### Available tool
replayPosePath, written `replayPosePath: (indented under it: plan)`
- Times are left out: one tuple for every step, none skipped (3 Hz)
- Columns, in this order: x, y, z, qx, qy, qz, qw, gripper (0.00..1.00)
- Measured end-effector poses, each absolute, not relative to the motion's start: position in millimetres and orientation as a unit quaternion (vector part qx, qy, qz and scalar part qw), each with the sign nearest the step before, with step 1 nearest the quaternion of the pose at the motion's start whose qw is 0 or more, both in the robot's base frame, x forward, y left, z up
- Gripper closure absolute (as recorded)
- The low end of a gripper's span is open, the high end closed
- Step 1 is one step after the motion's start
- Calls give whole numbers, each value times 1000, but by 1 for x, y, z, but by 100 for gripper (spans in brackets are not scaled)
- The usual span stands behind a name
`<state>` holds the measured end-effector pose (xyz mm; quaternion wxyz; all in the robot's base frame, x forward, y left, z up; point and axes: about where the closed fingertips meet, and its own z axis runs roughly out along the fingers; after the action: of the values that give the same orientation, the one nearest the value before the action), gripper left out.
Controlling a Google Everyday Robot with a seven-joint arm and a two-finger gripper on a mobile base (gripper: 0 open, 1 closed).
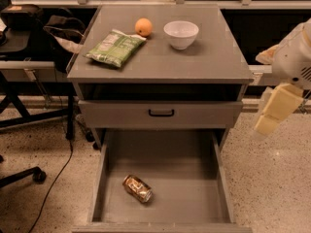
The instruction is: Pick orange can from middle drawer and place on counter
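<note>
The orange can (137, 188) lies on its side on the floor of the open middle drawer (194, 198), left of centre and towards the front. The counter (214, 57) is the grey top of the cabinet above it. My gripper (272, 111) hangs at the right edge of the view, beside the cabinet's right side at about the height of the shut upper drawer. It is well away from the can and holds nothing that I can see.
On the counter lie a green snack bag (115, 47), an orange fruit (143, 26) and a white bowl (181, 34). The shut upper drawer has a black handle (161, 113). Chairs and a cable stand on the floor at the left (29, 130).
</note>
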<state>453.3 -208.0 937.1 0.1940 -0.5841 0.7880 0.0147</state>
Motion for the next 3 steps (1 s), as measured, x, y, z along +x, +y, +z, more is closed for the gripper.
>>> replayPosePath:
  plan:
    - [464, -189, 907, -572, 795, 28, 198, 0]
    - [475, -169, 873, -566, 804, 30, 183, 0]
    - [489, -152, 845, -575, 804, 20, 150, 0]
